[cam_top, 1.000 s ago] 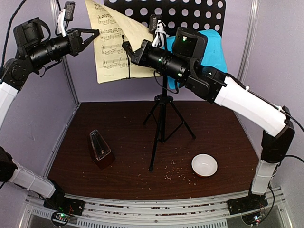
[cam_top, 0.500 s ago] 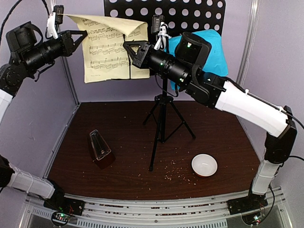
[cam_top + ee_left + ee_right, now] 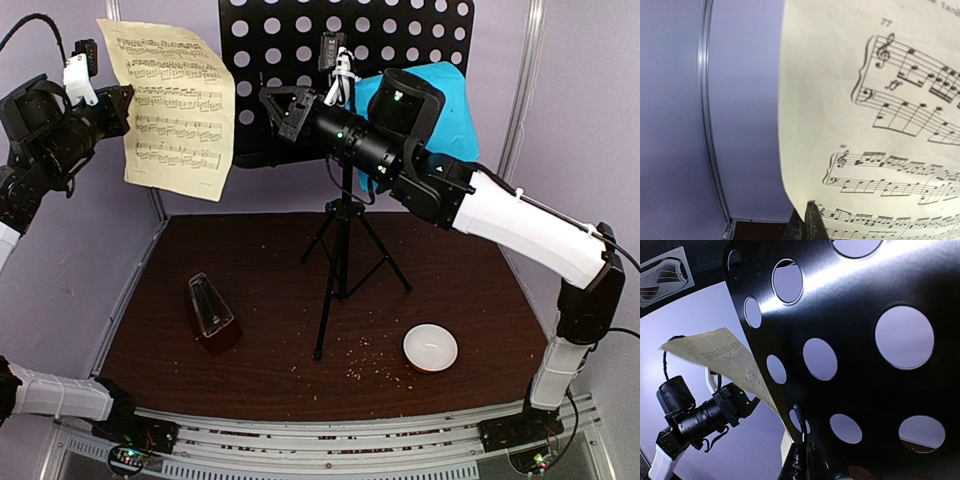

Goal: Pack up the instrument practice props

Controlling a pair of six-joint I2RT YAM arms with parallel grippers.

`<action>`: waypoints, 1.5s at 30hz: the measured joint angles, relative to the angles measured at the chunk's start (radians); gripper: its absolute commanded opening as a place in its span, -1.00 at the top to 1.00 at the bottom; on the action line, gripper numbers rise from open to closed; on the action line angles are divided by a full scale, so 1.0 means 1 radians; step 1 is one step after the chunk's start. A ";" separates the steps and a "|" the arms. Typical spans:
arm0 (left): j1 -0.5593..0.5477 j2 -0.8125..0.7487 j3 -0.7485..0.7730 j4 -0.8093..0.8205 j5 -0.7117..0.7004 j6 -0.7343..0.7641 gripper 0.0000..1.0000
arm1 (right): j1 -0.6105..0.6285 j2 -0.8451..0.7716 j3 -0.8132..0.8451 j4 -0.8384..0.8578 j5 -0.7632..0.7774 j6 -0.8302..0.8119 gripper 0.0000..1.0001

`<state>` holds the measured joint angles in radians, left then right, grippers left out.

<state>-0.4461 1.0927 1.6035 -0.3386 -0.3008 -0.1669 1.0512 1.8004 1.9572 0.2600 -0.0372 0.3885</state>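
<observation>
the left gripper (image 3: 127, 100) is pinched shut on the left edge of the pale yellow music sheet (image 3: 176, 108), a thin matte page printed with black staves, which hangs in the air above the table's far left corner, tilted and slightly curled, apart from the stand. in the left wrist view the dark tapered fingertips (image 3: 810, 219) meet in a point on the paper's smooth curved edge. the right gripper (image 3: 270, 102) has its black angular jaws pressed together in front of the left part of the perforated desk (image 3: 400, 30), a glossy black metal plate punched with rows of round holes; the right wrist view shows the closed tips right against that plate, but whether they nip its rim cannot be told. the bright blue music sheet (image 3: 452, 100) lies on the desk's right half, rumpled and partly hidden by the right arm. the stand's slim black tripod (image 3: 340, 262) is planted in the middle of the dark brown wood-grain table (image 3: 250, 250). the small brown pyramid metronome (image 3: 211, 316), with a clear triangular cover, stands upright near the left edge. a small round white bowl (image 3: 430, 348), smooth and shallow, sits toward the near right corner, with fine brown crumbs (image 3: 368, 366) strewn beside it.
</observation>
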 measured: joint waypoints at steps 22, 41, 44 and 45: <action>0.217 0.037 -0.125 -0.018 -0.080 0.102 1.00 | 0.000 -0.017 -0.051 -0.003 -0.058 0.022 0.32; 0.343 -0.075 -0.406 0.001 -0.191 0.248 1.00 | 0.034 -0.188 -0.192 0.006 -0.201 -0.069 -0.17; 0.343 -0.087 -0.467 0.031 -0.211 0.327 1.00 | 0.035 -0.201 -0.210 0.011 -0.230 -0.083 -0.24; 0.343 -0.088 -0.484 0.040 -0.213 0.351 1.00 | 0.035 -0.207 -0.221 0.014 -0.240 -0.088 -0.27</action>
<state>-0.1036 1.0050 1.1194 -0.2981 -0.5137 0.1841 1.0863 1.5932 1.7363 0.2745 -0.2775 0.3008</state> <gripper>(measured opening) 0.008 0.606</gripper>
